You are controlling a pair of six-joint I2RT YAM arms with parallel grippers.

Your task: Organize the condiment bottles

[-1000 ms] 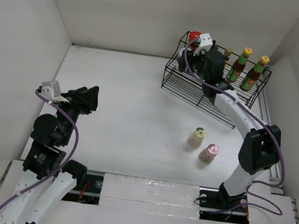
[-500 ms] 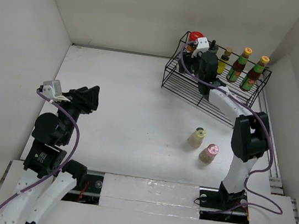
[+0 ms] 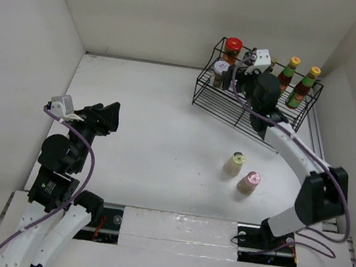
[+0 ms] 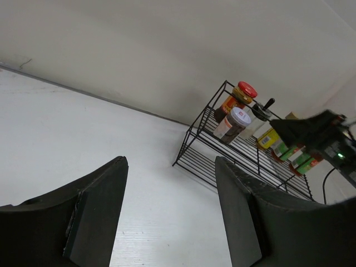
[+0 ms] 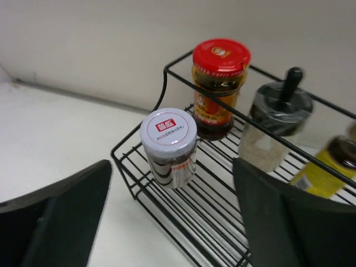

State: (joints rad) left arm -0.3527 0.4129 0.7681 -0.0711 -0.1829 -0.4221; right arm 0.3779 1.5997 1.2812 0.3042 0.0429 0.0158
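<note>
The purple-lidded jar point(image 3: 221, 68) stands on the upper shelf of the black wire rack point(image 3: 234, 112), at its left end. The red-lidded jar point(image 3: 232, 47), two yellow-capped red-green bottles point(image 3: 288, 73) point(image 3: 304, 85) and others stand on the upper shelf. My right gripper point(image 3: 258, 88) is open and empty over the rack, a little back from the purple-lidded jar point(image 5: 168, 146). The right wrist view also shows the red-lidded jar point(image 5: 220, 83), the black-capped clear bottle point(image 5: 275, 125) and the yellow bottle point(image 5: 329, 167). The cream bottle point(image 3: 234, 163) and the pink-capped bottle point(image 3: 248, 182) stand on the table. My left gripper point(image 3: 104, 118) is open and empty.
The rack point(image 4: 222, 161) stands at the back right against the white wall, close to the right wall. White walls enclose the table on three sides. The cream and pink-capped bottles stand beside the right arm's forearm.
My right gripper has drawn back and to the right from the rack's left end, and the purple-lidded jar now stands uncovered on the upper shelf. The left arm has not moved.
</note>
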